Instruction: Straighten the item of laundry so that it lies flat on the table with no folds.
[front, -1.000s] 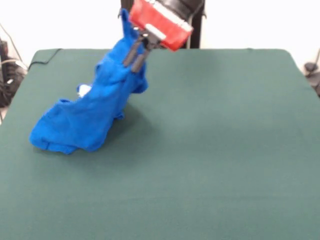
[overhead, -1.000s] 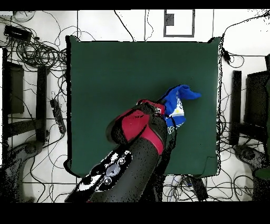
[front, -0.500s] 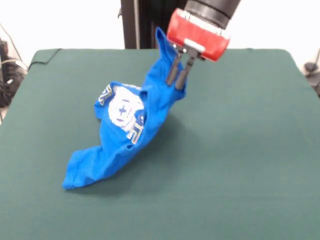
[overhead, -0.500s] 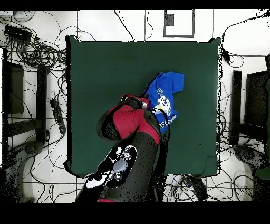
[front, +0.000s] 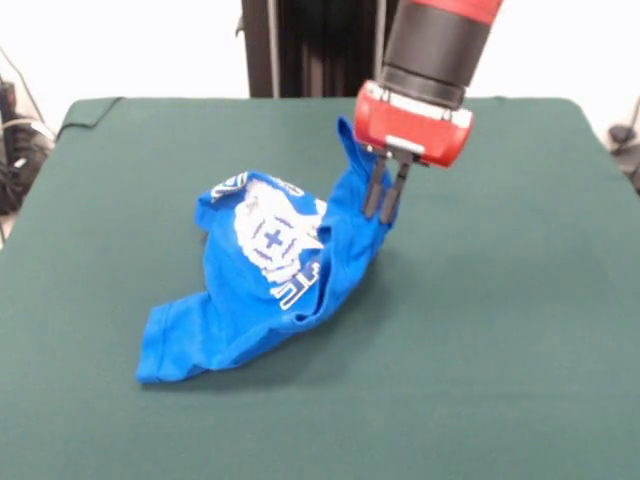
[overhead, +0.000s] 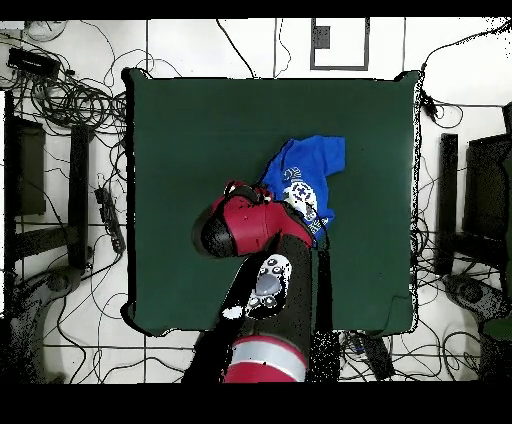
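The arm leans down over the green table (front: 500, 300), its gripper (front: 385, 205) pinching a raised fold of the crumpled blue T-shirt (front: 270, 270).

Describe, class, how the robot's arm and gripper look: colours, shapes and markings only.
The arm is a thick round tube, red above a black band. It ends in a red block with a white strip. The gripper has two thin dark fingers. From overhead, white patches mark the arm's black section.
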